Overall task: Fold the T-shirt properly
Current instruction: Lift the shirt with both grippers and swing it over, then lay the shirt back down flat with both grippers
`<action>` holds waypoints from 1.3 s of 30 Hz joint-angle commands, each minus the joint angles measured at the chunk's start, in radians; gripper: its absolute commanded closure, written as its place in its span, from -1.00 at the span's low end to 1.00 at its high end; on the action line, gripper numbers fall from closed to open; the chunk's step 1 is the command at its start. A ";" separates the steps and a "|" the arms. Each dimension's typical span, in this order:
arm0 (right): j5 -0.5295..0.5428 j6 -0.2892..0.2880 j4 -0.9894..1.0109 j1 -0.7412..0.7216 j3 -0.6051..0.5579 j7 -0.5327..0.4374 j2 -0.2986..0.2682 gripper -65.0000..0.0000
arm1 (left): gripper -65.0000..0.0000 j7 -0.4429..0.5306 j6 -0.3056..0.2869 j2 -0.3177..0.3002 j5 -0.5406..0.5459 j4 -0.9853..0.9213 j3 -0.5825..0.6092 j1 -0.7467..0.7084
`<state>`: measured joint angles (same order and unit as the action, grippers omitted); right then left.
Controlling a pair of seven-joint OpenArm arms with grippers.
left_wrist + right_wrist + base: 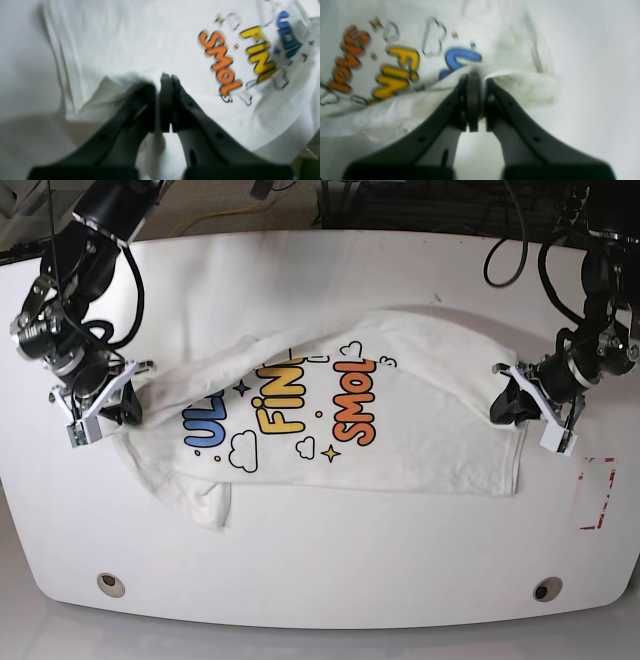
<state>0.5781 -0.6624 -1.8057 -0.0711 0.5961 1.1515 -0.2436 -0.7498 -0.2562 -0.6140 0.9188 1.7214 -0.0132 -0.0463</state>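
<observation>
Basically both pincers clamped on the T-shirt [400,430]: left gripper [167,77] pinches hem ahead of its tips, right gripper [476,75] pinches collar end, likely tensioning it flat for folding.

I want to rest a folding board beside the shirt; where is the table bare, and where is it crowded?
The white table is bare along the near edge, between the T-shirt and the two round holes, and along the far edge behind it. Both ends are crowded: the left gripper and the right gripper each pinch an end of the shirt.
</observation>
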 commanded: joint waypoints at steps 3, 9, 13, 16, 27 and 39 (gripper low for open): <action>0.006 0.000 0.129 -0.151 -0.020 -0.024 -0.053 1.00 | 0.99 0.028 -0.001 0.013 -0.016 -0.024 0.003 0.113; 0.006 0.000 0.324 -0.347 -0.075 -0.026 -0.113 1.00 | 0.99 0.022 -0.004 0.012 -0.011 -0.054 0.006 0.253; -0.045 -0.006 0.438 -0.513 -0.123 -0.028 -0.153 1.00 | 0.99 0.022 -0.005 -0.027 -0.010 -0.059 0.006 0.342; -0.069 -0.007 0.485 -0.617 -0.155 -0.028 -0.159 1.00 | 0.99 0.022 -0.007 -0.054 -0.008 -0.053 0.006 0.397; -0.066 -0.009 0.668 -1.016 -0.376 -0.021 -0.213 1.00 | 0.99 0.022 -0.007 -0.192 0.104 -0.067 0.000 0.682; -0.066 -0.036 0.668 -1.148 -0.425 0.055 -0.228 1.00 | 0.99 -0.004 -0.007 -0.260 0.267 -0.108 0.000 0.761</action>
<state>0.5011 -0.6998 -1.1248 -1.2034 0.1658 1.2171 -0.4492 -0.7620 -0.2630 -0.8555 1.1492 1.6054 -0.0013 0.7166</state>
